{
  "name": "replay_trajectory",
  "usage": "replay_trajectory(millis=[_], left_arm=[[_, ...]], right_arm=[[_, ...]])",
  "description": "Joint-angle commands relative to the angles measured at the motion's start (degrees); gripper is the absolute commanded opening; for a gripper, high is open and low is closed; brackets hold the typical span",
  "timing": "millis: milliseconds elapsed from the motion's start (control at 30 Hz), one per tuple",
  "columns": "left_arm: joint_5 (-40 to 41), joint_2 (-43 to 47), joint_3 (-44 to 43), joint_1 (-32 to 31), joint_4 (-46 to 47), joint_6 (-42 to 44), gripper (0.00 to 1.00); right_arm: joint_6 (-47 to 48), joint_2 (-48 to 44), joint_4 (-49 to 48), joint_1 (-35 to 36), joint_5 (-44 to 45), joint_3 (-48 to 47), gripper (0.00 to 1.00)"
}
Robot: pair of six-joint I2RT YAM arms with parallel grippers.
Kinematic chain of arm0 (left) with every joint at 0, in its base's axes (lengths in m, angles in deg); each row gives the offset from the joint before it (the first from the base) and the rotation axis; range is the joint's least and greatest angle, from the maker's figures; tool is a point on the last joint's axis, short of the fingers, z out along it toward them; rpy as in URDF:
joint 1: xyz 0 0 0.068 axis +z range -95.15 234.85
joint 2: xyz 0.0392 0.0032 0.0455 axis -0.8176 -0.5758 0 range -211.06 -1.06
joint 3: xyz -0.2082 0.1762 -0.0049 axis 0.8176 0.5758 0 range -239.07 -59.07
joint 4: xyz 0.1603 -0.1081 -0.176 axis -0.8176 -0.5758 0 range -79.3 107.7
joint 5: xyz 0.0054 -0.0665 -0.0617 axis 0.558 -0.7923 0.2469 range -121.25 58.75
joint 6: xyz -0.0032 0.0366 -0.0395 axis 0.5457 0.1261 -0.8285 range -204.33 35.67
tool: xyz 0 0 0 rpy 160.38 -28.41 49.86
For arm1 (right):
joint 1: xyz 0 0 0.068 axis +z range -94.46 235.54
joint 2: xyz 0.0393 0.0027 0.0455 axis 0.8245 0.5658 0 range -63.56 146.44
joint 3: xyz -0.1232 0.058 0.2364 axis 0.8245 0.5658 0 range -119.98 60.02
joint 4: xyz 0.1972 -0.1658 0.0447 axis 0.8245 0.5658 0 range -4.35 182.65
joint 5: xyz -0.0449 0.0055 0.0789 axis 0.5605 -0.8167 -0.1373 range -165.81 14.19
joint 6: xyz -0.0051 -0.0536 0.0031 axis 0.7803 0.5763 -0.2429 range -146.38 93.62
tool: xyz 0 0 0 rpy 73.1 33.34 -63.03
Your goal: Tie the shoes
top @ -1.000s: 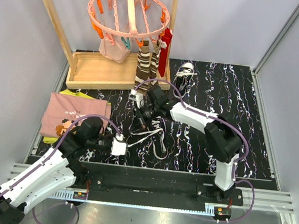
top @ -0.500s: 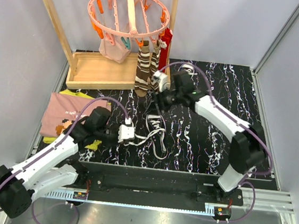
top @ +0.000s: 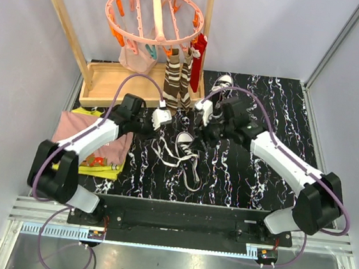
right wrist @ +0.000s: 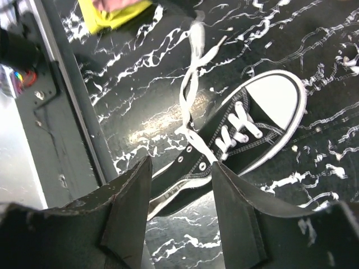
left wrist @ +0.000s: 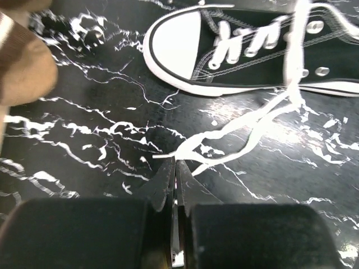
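One black shoe [top: 184, 146] with a white toe cap lies mid-table, its long white laces [top: 158, 151] spread loose to the left and front. A second shoe [top: 222, 84] sits at the back. My left gripper [top: 169, 124] is left of the near shoe, below the hanging socks. In the left wrist view it [left wrist: 175, 161] is shut, pinching the lace [left wrist: 241, 126] near its end, which trails from the shoe [left wrist: 252, 50]. My right gripper [top: 203, 137] hovers over the shoe's right side. It [right wrist: 181, 163] stands open and holds nothing, with the shoe [right wrist: 263, 129] and lace [right wrist: 190, 84] below.
A wooden rack with a tray base [top: 117, 83] stands back left, carrying a pink peg hanger [top: 154, 16] and brown striped socks [top: 175, 83]. One sock [left wrist: 22, 73] hangs close to my left gripper. Folded pink [top: 80, 134] and yellow [top: 99, 166] cloths lie at the left edge.
My left arm swung from the front left up towards the socks, still shut. My right gripper opened and moved from the shoe's left side to its right.
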Motion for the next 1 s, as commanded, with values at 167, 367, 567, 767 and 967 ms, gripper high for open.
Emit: replay_trajectory(millis=[167, 367, 567, 767, 967], left_arm=[[-3.41, -16.33, -10.43, 2.38, -3.23, -8.4, 0.02], [-3.4, -22.57, -16.33, 3.18, -9.22, -10.68, 0.02], [-4.1, -26.71, -19.67, 3.44, -14.23, -11.83, 0.03], [-4.54, -27.68, -19.94, 3.53, -15.11, -12.18, 0.04], [-4.72, -27.69, -19.94, 3.53, -15.2, -11.83, 0.04]], right_arm=[[5.68, 8.32, -11.15, 15.45, 14.63, 0.51, 0.59], [2.0, 16.14, -20.38, 21.34, 25.71, -0.8, 0.61], [-2.67, 22.22, -23.63, 23.89, 28.45, -3.97, 0.61], [-4.08, 25.47, -28.8, 24.33, 32.58, -3.0, 0.6], [-4.08, 27.23, -30.5, 24.33, 34.07, -2.56, 0.6]])
